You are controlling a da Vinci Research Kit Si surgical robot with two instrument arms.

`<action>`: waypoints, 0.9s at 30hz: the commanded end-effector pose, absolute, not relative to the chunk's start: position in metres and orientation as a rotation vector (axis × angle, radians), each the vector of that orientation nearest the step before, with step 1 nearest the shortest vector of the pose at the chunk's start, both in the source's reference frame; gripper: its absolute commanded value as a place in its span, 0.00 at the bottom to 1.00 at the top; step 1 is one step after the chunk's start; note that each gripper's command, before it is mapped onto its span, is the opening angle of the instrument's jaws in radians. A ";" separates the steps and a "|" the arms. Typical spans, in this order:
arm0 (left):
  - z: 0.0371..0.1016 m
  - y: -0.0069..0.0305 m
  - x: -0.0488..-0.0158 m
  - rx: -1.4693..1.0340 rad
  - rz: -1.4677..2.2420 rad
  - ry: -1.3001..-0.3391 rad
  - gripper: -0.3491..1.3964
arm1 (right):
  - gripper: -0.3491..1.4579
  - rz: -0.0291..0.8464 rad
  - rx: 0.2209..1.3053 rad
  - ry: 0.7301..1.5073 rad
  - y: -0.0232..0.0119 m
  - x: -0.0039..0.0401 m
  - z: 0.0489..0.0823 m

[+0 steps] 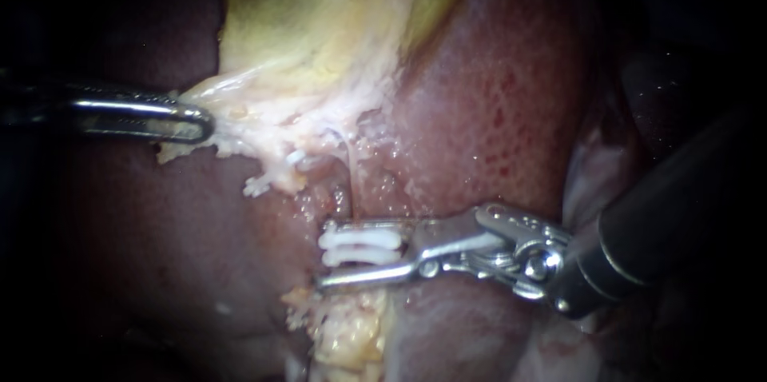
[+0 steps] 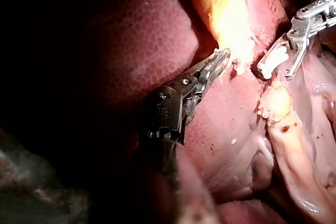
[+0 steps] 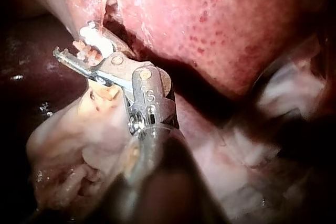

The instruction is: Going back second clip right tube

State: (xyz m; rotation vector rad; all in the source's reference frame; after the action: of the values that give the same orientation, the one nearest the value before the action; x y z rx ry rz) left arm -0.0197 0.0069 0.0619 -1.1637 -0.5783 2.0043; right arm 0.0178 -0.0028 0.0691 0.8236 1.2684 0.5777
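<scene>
Two white clips point(image 1: 359, 244) sit side by side across a tube point(image 1: 342, 200) that runs down from the gallbladder point(image 1: 319, 14). My right instrument point(image 1: 323, 252), its shaft coming in from the right, has its jaws open around the clips; the lower jaw stands clear below them. In the right wrist view the right instrument point(image 3: 73, 40) lies by the white clip point(image 3: 94, 38). My left instrument point(image 1: 200, 120) is shut on the gallbladder's pale lower edge point(image 1: 232, 114), holding it to the left. The left wrist view shows my left instrument point(image 2: 223, 56) at that pale edge and a clip point(image 2: 270, 61) beyond it.
Dark red liver point(image 1: 495, 94) lies right of the tube and also left of it point(image 1: 160, 230). A lump of yellowish fatty tissue point(image 1: 343, 334) sits below the clips. Pale loose tissue point(image 1: 599, 166) lies behind the right instrument's shaft.
</scene>
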 end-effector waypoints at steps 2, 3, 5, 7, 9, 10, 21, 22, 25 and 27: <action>0.0619 0.0069 -0.0198 -1.164 2.004 -0.578 0.00 | 0.47 0.575 0.822 1.263 -0.0029 0.0179 0.0691; 0.0619 0.0069 -0.0198 -1.164 2.004 -0.578 0.00 | 0.47 0.570 0.817 1.265 -0.0029 0.0179 0.0692; 0.0619 0.0069 -0.0198 -1.164 2.004 -0.578 0.00 | 0.47 0.554 0.803 1.272 -0.0031 0.0182 0.0696; 0.0619 0.0069 -0.0198 -1.163 2.004 -0.578 0.00 | 0.47 0.550 0.795 1.273 -0.0032 0.0187 0.0702; 0.0619 0.0069 -0.0199 -1.163 2.004 -0.578 0.00 | 0.47 0.549 0.790 1.273 -0.0033 0.0190 0.0710; 0.0619 0.0069 -0.0199 -1.163 2.004 -0.578 0.00 | 0.47 0.547 0.791 1.273 -0.0033 0.0190 0.0713; 0.0620 0.0070 -0.0203 -1.161 2.003 -0.572 0.00 | 0.47 0.634 0.722 1.196 -0.0028 0.0187 0.0746; 0.0620 0.0070 -0.0203 -1.161 2.003 -0.572 0.00 | 0.47 0.651 0.725 1.177 -0.0027 0.0187 0.0746; 0.0620 0.0070 -0.0203 -1.161 2.003 -0.572 0.00 | 0.47 0.694 0.739 1.158 -0.0025 0.0186 0.0748; 0.0620 0.0069 -0.0203 -1.161 2.003 -0.572 0.00 | 0.47 0.717 0.751 1.151 -0.0024 0.0185 0.0749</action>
State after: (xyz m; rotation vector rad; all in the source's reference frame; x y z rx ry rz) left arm -0.0203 0.0070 0.0620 -1.1615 -0.5721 2.0027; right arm 0.0185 -0.0024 0.0749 0.7527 1.1487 0.7241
